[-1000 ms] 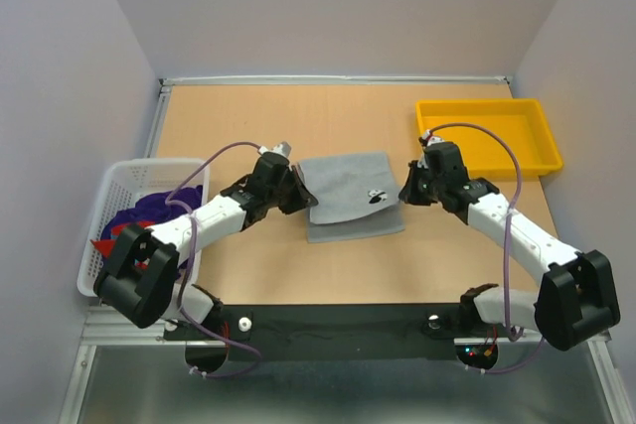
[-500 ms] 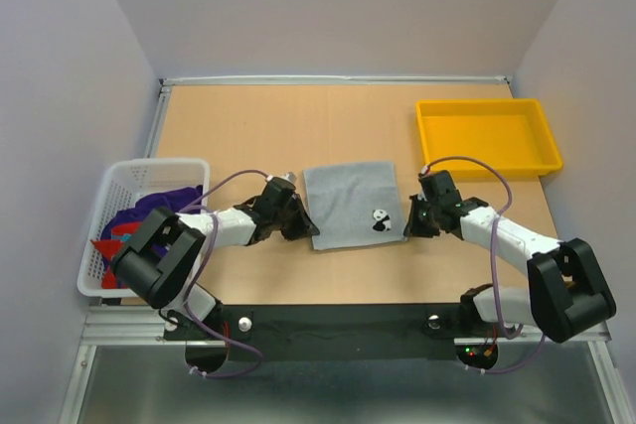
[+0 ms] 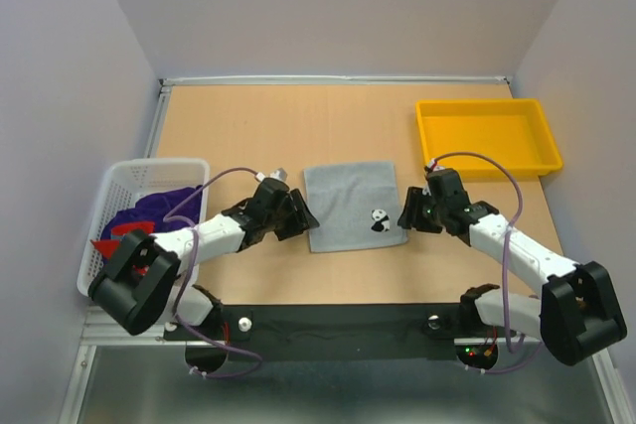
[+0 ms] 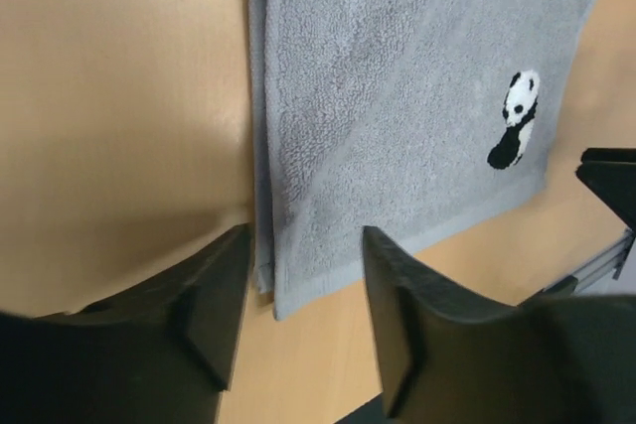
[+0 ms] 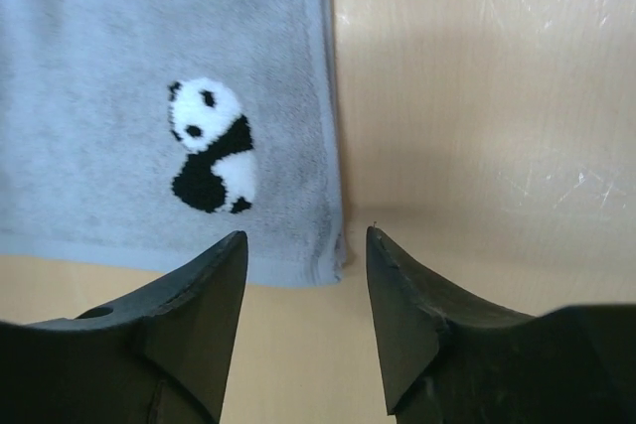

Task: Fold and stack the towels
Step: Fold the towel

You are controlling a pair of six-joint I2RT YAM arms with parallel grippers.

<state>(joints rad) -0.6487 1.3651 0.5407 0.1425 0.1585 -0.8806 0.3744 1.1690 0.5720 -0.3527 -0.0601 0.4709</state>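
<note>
Purple and red towels (image 3: 159, 204) in basket (image 3: 151, 162), partly behind left arm (image 3: 204, 235).

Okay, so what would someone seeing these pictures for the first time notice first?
The folded grey towel mid-table, a small panda by its near right corner, flanked by the open left hand and open right hand. Then the bright yellow tray at the far right, and the white basket at the left edge holding purple towels.

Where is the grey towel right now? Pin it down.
In the top view the grey towel lies flat on the table, between the left gripper and right gripper.
</note>
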